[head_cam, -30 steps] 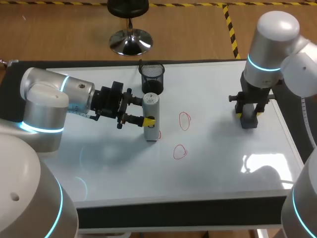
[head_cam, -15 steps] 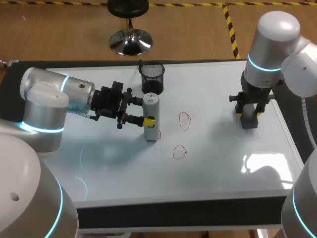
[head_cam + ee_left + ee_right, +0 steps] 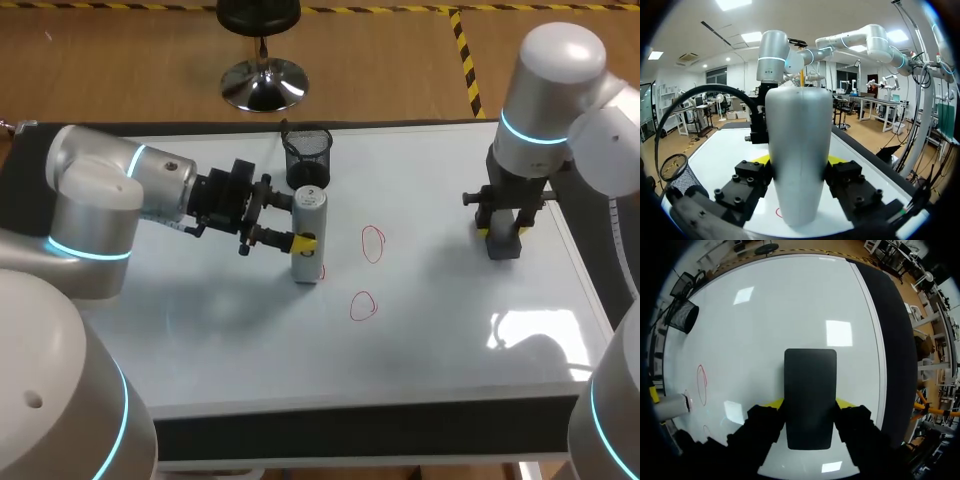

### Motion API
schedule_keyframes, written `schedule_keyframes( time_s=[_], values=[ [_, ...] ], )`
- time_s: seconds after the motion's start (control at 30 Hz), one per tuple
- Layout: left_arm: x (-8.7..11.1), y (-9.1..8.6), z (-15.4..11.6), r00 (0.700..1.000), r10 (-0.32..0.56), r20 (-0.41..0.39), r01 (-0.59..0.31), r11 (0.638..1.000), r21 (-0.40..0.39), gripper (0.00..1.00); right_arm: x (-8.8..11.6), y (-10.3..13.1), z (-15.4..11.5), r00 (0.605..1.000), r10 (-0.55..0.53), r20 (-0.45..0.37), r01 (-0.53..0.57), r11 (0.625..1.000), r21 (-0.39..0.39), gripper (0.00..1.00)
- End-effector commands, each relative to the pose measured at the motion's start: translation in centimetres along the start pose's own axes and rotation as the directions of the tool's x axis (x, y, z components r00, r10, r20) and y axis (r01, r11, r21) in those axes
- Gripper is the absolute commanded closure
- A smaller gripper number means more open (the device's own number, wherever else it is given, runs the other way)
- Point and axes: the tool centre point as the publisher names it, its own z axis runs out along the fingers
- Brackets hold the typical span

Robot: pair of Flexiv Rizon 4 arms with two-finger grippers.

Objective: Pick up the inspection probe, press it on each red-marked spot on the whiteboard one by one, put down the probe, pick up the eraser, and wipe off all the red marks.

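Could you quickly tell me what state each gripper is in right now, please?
Left gripper: closed on the inspection probe.
Right gripper: closed on the eraser.

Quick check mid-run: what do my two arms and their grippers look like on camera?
Both the left arm and the right arm are rounded silver-grey shells with glowing cyan rings at the joints. The left gripper and the right gripper are black, blocky and bolt-studded, each with two fingers ending in bright yellow tips. A black cable loops beside the left gripper's body.
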Motion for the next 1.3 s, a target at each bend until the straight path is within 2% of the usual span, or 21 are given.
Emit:
schedule_keyframes(
  time_s=[0.03,0.3,0.57,1.3],
  values=[
    [0.1,-1.5,-0.6,1.0,0.003,0.0,-0.003,1.0,-0.007,1.0,-0.1,0.0,-0.1,1.0,-0.001,-0.001,0.001,1.0,0.0,1.0],
    [0.2,-3.1,-1.0,1.0,0.008,0.004,-0.008,1.0,-0.022,1.0,-0.1,0.0,-0.1,1.0,-0.001,-0.001,0.001,1.0,0.0,1.0],
    [0.8,-3.6,-1.3,1.0,0.004,0.006,-0.004,1.0,-0.026,1.0,-0.1,0.0,-0.1,1.0,-0.001,-0.001,0.001,1.0,0.0,1.0],
    [2.9,-3.2,-5.0,0.999,0.033,0.015,-0.032,0.999,-0.034,1.0,-0.1,0.0,-0.1,1.0,-0.001,-0.001,0.001,1.0,0.0,1.0]
  ],
)
